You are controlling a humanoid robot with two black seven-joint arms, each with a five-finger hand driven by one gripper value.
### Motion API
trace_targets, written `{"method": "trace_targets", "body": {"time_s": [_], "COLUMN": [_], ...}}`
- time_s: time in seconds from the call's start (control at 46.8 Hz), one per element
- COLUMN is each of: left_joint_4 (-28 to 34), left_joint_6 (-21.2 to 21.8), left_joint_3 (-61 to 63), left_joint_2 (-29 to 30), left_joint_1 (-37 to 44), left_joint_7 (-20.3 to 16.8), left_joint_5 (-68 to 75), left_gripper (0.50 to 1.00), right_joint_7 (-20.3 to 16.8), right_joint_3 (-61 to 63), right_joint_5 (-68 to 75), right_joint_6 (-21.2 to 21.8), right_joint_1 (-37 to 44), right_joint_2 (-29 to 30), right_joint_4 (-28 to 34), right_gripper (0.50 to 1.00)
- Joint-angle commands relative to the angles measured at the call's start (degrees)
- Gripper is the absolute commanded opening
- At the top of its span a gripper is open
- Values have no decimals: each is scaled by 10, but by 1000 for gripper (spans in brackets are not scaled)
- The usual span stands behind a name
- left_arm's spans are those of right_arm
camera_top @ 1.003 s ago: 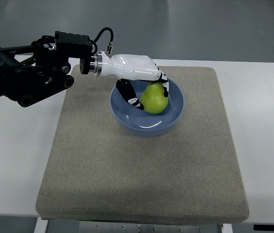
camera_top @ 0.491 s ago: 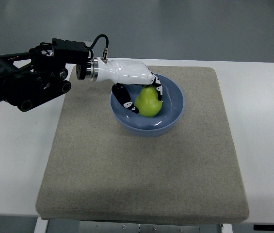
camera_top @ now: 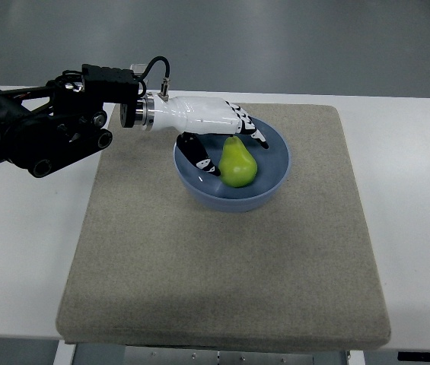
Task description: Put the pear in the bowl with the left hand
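On the white desk [camera_top: 412, 228], a grey mat [camera_top: 222, 281] carries the blue bowl [camera_top: 275, 179]; the pear [camera_top: 237, 163] rests inside, placed. The left robot hand [camera_top: 216, 131], fingers spread, only needs withdrawing.

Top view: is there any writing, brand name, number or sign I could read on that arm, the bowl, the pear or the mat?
None can be read.
Left hand and its black arm: no legible label or number; any marking is too small to tell.
Bowl: plain blue, no print.
Pear: plain green, no sticker showing.
Mat and table: bare, no text.
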Motion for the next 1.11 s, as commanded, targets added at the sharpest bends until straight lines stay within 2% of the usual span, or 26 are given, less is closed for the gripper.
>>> {"method": "trace_targets", "body": {"time_s": [0.0, 0.213, 0.363, 0.512, 0.726, 1.089], "left_joint_4": [0, -1, 11, 80, 191, 273], "left_joint_6": [0, 3, 2, 0, 4, 5], "left_joint_3": [0, -12, -65, -106, -107, -107], "left_joint_2": [0, 1, 11, 27, 28, 24], "left_joint_1": [0, -3, -10, -10, -9, -4], "left_joint_7": [1, 1, 1, 1, 1, 7], "left_joint_5": [-1, -4, -23, -62, -200, -393], "left_gripper": [962, 964, 964, 966, 986, 988], "right_joint_7": [0, 1, 1, 1, 0, 0], "right_joint_3": [0, 0, 0, 0, 0, 0], "right_joint_5": [0, 0, 0, 0, 0, 0], "right_joint_6": [0, 0, 0, 0, 0, 0], "right_joint_1": [0, 0, 0, 0, 0, 0], "right_joint_2": [0, 0, 0, 0, 0, 0], "right_joint_4": [0, 0, 0, 0, 0, 0], "right_gripper": [926, 926, 926, 926, 926, 926]}}
